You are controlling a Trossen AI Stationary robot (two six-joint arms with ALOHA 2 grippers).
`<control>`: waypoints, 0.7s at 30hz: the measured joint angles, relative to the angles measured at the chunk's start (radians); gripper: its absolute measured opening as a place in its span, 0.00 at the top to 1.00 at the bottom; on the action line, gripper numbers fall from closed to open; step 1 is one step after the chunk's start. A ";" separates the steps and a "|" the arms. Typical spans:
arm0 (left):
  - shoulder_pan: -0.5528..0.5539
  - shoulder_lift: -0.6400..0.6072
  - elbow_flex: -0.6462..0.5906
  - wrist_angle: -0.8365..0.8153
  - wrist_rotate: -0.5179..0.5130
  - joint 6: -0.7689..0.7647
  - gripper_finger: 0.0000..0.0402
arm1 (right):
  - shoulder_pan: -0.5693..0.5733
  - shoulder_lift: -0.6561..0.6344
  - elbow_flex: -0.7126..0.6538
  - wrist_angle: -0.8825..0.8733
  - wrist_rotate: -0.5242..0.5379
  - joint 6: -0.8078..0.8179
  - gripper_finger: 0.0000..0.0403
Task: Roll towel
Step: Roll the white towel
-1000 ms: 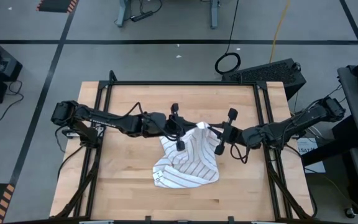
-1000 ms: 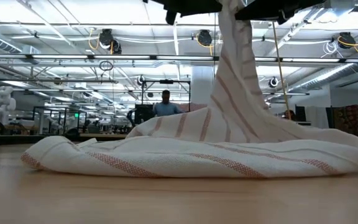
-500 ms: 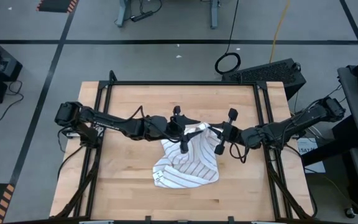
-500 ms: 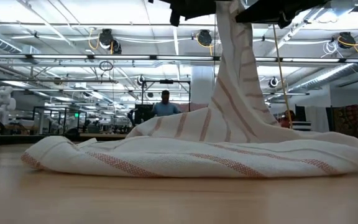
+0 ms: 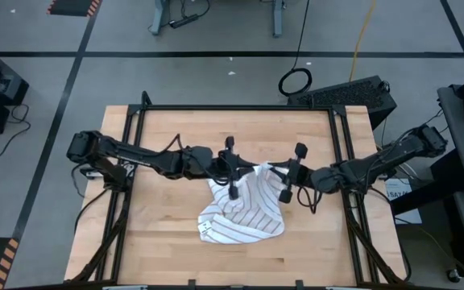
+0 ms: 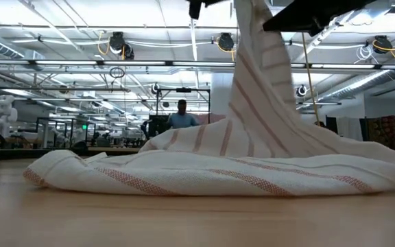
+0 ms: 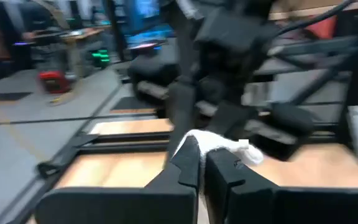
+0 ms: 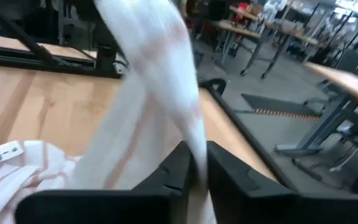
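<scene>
Two grippers, left (image 5: 244, 168) and right (image 5: 274, 171), pinch your towel (image 5: 240, 211) at mid-frame, both closed on its raised top edge, cloth trailing toward the lower frame.

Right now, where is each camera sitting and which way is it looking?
High view: above the table, looking straight down; both arms show, meeting over the towel.
Low view: at table-top height, looking level across at the towel and the room; arm parts show along the top edge.
Left wrist view: on the left arm, looking past the left gripper, shut on towel cloth.
Right wrist view: on the right arm, looking past the right gripper, pinching the towel.
Every view shares the towel.
</scene>
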State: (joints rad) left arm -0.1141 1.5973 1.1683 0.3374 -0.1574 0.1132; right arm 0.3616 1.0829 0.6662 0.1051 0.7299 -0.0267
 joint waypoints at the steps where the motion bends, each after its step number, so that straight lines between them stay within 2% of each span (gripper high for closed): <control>1: -0.002 -0.017 0.000 -0.019 0.031 -0.005 0.99 | 0.015 -0.002 0.000 -0.024 0.000 0.022 0.84; 9: -0.027 -0.123 0.000 -0.190 0.054 -0.004 0.99 | 0.140 0.013 -0.011 -0.268 -0.006 0.335 0.63; 17: -0.057 -0.153 0.000 -0.248 0.057 -0.029 0.99 | 0.222 0.158 -0.115 -0.217 0.014 0.498 0.47; 21: -0.066 -0.155 0.000 -0.269 0.057 -0.030 0.99 | 0.211 0.269 -0.122 -0.221 0.125 0.602 0.39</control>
State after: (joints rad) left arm -0.1803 1.4425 1.1679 0.0679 -0.1001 0.0834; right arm 0.5722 1.3522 0.5446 -0.1156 0.8544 0.5754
